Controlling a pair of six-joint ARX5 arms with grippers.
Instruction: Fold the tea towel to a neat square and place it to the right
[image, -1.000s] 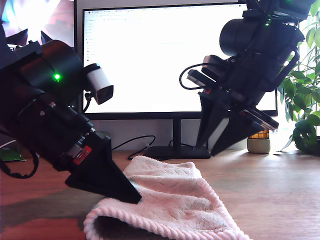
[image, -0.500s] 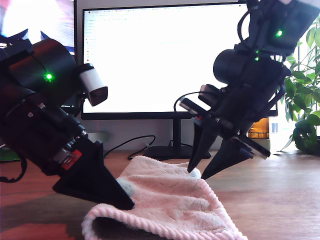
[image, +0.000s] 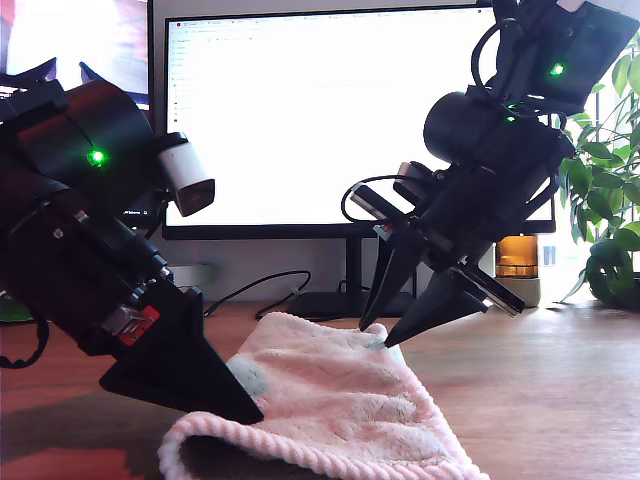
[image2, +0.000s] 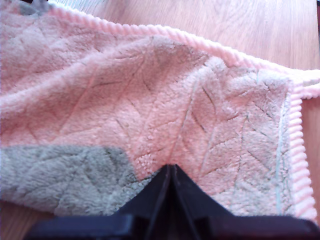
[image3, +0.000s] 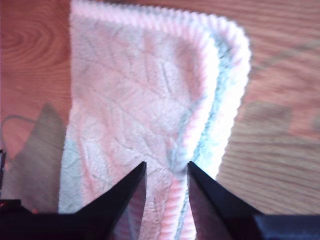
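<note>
The tea towel (image: 340, 400), pale pink and fluffy with a corded hem, lies folded on the wooden table (image: 540, 400) low in the middle of the exterior view. My first gripper (image: 252, 410) comes in from the exterior view's left, shut on the towel near its front hem. In the first wrist view the closed tips (image2: 170, 169) pinch the pink cloth (image2: 150, 100). My second gripper (image: 375, 335) reaches down from the exterior view's right and stands open at the towel's far corner. Its jaws (image3: 166, 163) straddle the doubled hem of the towel (image3: 140, 90).
A bright monitor (image: 330, 110) on a black stand (image: 350, 300) rises just behind the towel, with a cable (image: 260, 285) trailing beside it. An amber jar (image: 518, 270) and a leafy plant (image: 610, 200) stand at the exterior view's right.
My second gripper has come down and toward the exterior view's left, its open jaws reaching the towel's far corner. My first gripper has shifted slightly left with the towel's front edge.
</note>
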